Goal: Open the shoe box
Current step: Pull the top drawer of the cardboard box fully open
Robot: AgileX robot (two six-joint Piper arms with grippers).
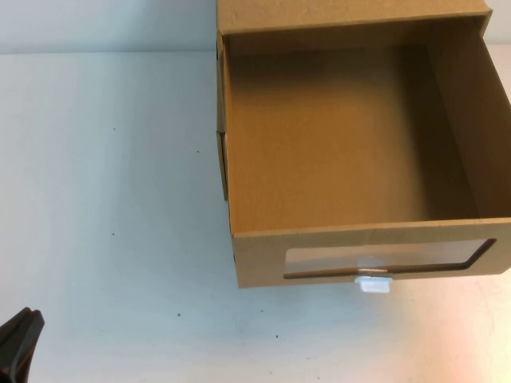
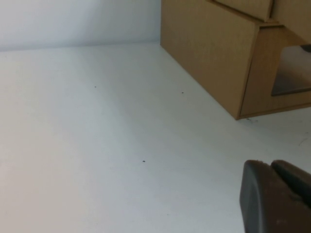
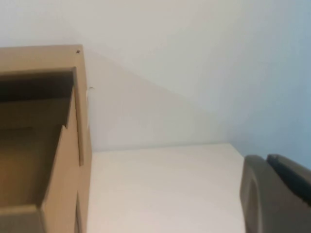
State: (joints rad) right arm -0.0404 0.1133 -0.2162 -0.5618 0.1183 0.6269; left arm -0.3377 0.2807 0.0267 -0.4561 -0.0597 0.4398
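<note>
The left gripper (image 1: 30,319) sits at 7 o'clock in the high view, at the near corner of the table (image 1: 120,199). It is matte black plastic with blunt, rounded fingers. Its own wrist view shows the jaws pressed together with only a seam between them, holding nothing (image 2: 271,167).

The table is smooth, white and flat, marked only by a few tiny dark specks. From 8 to 11 o'clock it is bare right up to the pale wall (image 1: 96,24) at the far edge.

The shoe box (image 1: 263,263) fills the high view from 12 to 4 o'clock. It is plain brown cardboard with a fine corrugated grain and square edges, built as a drawer (image 1: 335,136) in a sleeve (image 1: 351,12). The drawer stands drawn out toward the robot, open on top, and its floor and walls hold nothing. Its front panel carries a long clear window (image 1: 383,257) with one slanted corner. A small white pull tab (image 1: 374,282) juts from the panel's lower edge at 5 o'clock. The box's right side runs off the frame, and a strip of open table lies along the near edge in front of the panel.

The right gripper (image 3: 267,162) is out of the high view. In its own wrist view its dark fingers lie closed against each other with nothing held, apart from the box's open corner, over cream tabletop.
</note>
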